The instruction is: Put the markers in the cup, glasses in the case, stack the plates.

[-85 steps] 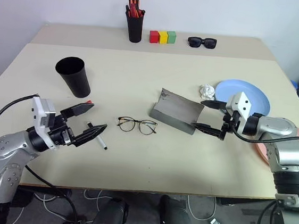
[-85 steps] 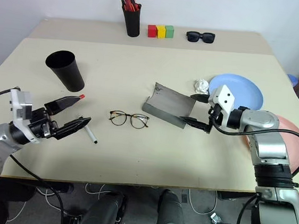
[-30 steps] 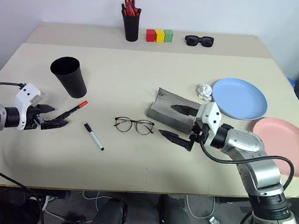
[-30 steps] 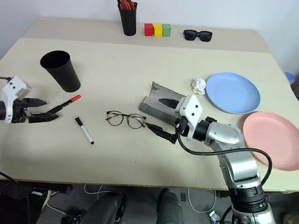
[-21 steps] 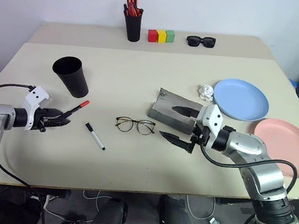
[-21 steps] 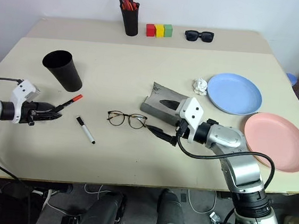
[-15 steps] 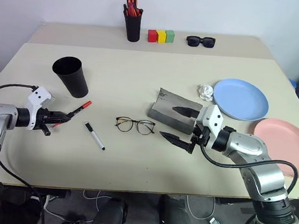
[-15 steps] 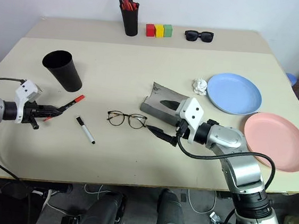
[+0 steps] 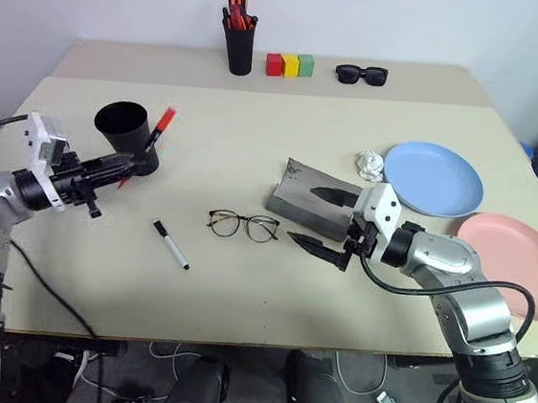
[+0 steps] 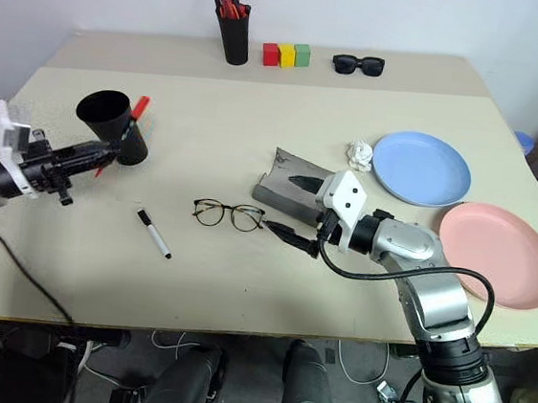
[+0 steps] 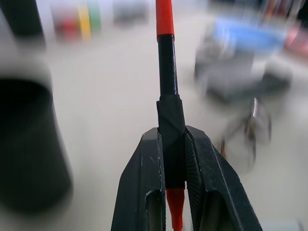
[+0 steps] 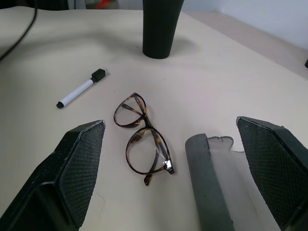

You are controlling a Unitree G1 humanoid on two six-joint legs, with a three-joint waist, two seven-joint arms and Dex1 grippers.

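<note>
Left pincer (image 9: 109, 167) clenched on the red-topped marker (image 9: 157, 129), raised off the desk (image 9: 241, 285) just beside the black cup (image 9: 128, 135), red tip above the cup's rim. Right pincer (image 9: 327, 222) spread wide, hovering between the wire-framed glasses (image 9: 245, 225) and the open grey case (image 9: 313, 201). Second marker, black with a white barrel (image 9: 170, 244), flat on the desk near the front left, bare surface all around it. Blue plate (image 9: 433, 178) and pink plate (image 9: 518, 263) side by side at the right edge, unstacked; pink one close to the rim. Crumpled paper (image 9: 371, 164) beside the blue plate. Along the back by a white wall: pen pot (image 9: 238, 46), coloured blocks (image 9: 291, 65), sunglasses (image 9: 361, 75). From the right wrist, tortoiseshell mottling on the glasses' frame.
</note>
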